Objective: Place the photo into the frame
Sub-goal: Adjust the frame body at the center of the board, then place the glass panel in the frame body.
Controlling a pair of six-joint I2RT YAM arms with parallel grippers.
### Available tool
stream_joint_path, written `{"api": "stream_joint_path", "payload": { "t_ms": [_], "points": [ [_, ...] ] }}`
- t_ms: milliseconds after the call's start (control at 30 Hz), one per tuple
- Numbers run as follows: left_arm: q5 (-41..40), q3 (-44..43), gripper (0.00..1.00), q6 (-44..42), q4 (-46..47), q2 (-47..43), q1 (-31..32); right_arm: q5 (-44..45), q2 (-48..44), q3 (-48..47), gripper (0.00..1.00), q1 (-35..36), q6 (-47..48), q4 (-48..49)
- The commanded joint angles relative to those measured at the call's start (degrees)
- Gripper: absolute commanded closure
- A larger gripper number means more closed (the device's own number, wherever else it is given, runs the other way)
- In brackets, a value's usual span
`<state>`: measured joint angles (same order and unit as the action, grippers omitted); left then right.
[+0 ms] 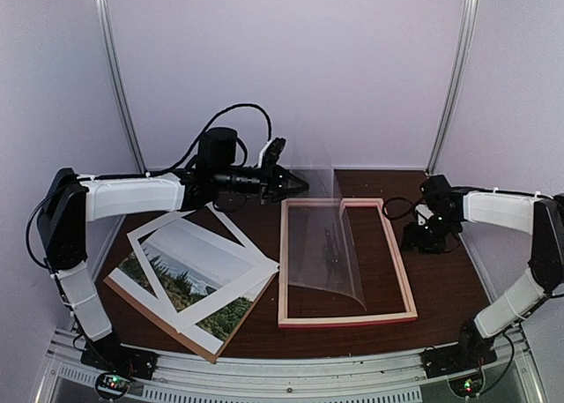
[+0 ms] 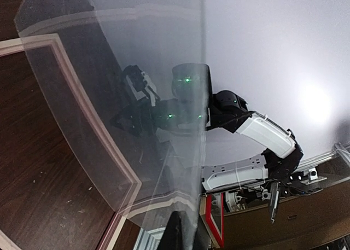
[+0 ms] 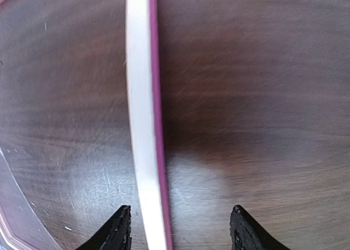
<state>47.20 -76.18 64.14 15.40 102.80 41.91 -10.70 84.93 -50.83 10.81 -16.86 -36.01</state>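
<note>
As I watch through the overhead and wrist cameras, bench (image 1: 441,284): dark wood, spread under both sets of fingers.
Frame (image 1: 401,271): flat on the bench, pink rails; its right rail runs between my right fingers (image 1: 416,240), ungripped.
Clear sheet (image 1: 322,244): pinched at its far edge by my left fingers (image 1: 298,188), raised and bowed, near edge down within the frame's opening.
Backing board (image 1: 123,288): brown, flat, well left of my left fingers, toward the arm bases.
Mat (image 1: 253,263): white, askew across the board.
Photo (image 1: 176,279): on the board, partly under the mat, just left of the frame.
Left fingers: closed on the sheet.
Right fingers: parted wide, straddling the rail.
</note>
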Motion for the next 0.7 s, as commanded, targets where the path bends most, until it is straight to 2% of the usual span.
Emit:
{"api": "stream_joint_path", "payload": {
  "t_ms": [0, 167, 267, 367, 667],
  "points": [
    [0.1, -6.5, 1.0, 2.7, 8.1, 2.2, 2.7, 0.8, -4.5, -1.9, 0.39, -4.6, 0.0, -1.5],
    [1.0, -13.4, 1.0, 4.0, 9.3, 6.1, 5.7, 0.2, -7.7, -1.9, 0.38, -9.6, -0.2, -2.0],
    [0.8, -16.1, 1.0, 5.1, 9.9, 8.6, 6.6, 1.0, -9.7, -1.9, 0.38, -10.1, -0.9, -2.1],
    [-1.4, -15.7, 1.0, 7.3, 10.5, 11.6, 6.6, 2.8, -11.9, -2.2, 0.38, -12.2, -1.2, -2.8],
    [-10.1, -11.6, 1.0, 6.2, 4.7, 20.1, 6.5, 6.0, -13.5, -3.3, 0.38, -12.4, -0.8, -4.6]
  ]
}}
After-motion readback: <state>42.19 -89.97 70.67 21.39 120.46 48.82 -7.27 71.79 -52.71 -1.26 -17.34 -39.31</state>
